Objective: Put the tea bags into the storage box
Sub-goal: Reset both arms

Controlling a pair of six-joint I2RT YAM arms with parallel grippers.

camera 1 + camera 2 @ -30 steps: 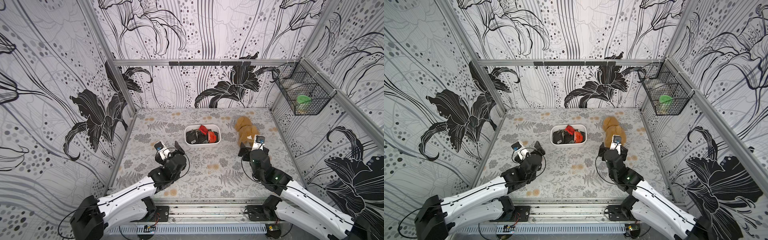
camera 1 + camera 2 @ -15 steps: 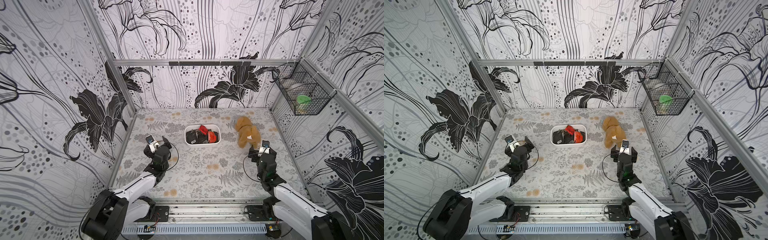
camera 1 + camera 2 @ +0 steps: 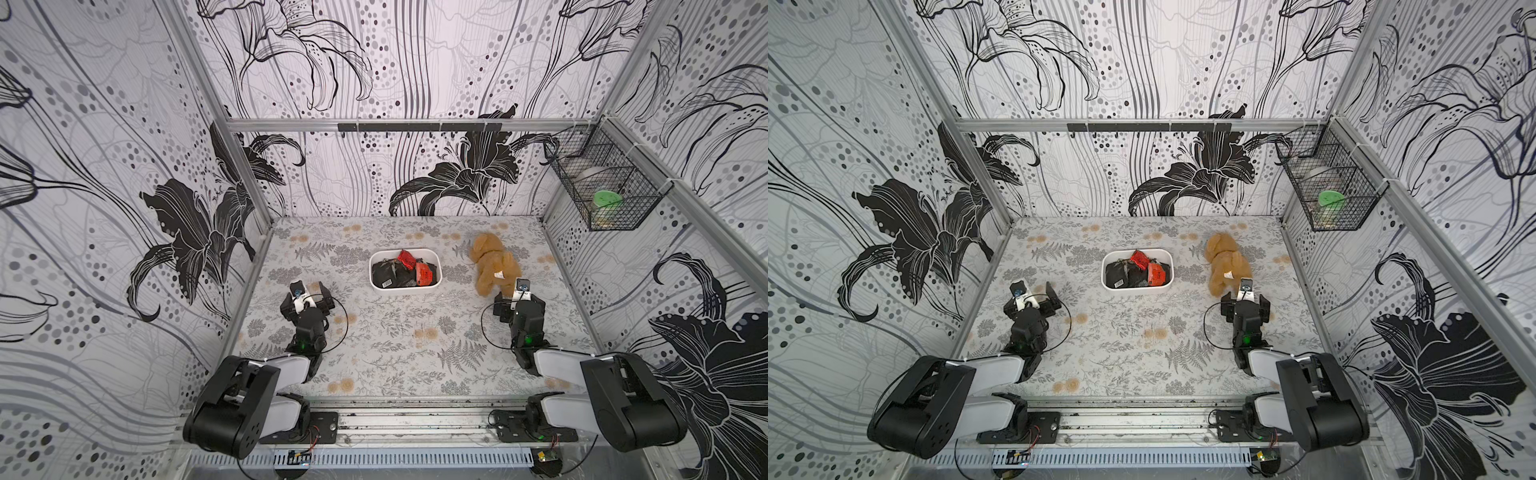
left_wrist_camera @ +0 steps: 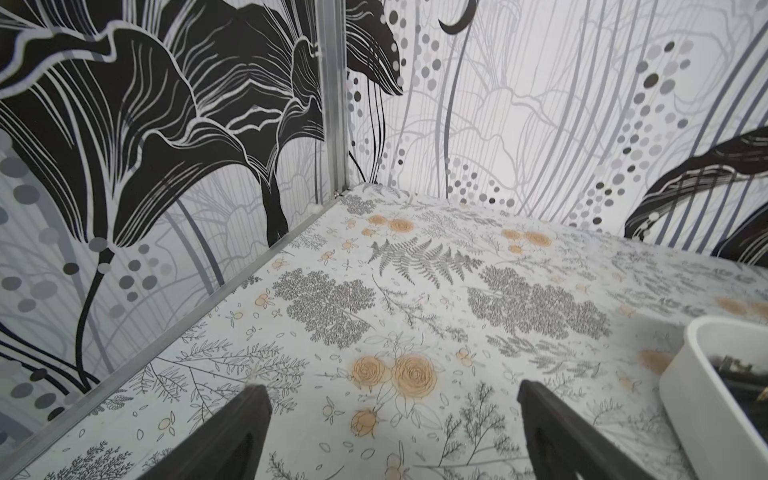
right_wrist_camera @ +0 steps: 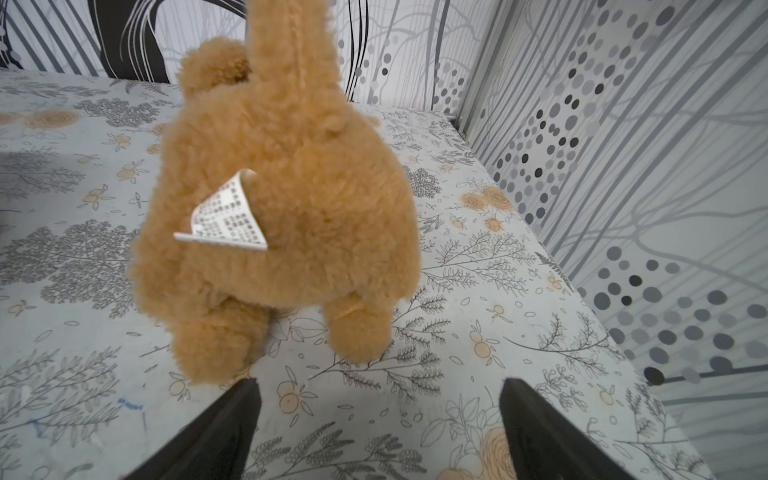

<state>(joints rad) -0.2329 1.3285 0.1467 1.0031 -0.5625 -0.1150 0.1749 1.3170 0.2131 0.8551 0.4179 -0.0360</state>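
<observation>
The storage box (image 3: pixel 405 287) is a white tub in mid-table, seen in both top views (image 3: pixel 1137 287), and its corner (image 4: pixel 706 374) shows in the left wrist view. Tea bags (image 3: pixel 395 272), black and red sachets, lie piled inside it (image 3: pixel 1129 272). No sachets show on the table. My left gripper (image 3: pixel 307 296) is open and empty, low over the cloth to the left of the box (image 4: pixel 392 386). My right gripper (image 3: pixel 519 302) is open and empty, just short of the plush toy's feet (image 5: pixel 378 381).
A tan plush toy (image 3: pixel 492 264) lies right of the box, filling the right wrist view (image 5: pixel 282 199). A black wire basket (image 3: pixel 606 195) holding a green-lidded item hangs on the right wall. Both arms are folded back near the front rail.
Both arms have pulled back toward the front edge and folded. The left gripper moved left, away from the box, and the right one moved right and back. Both stayed open.
</observation>
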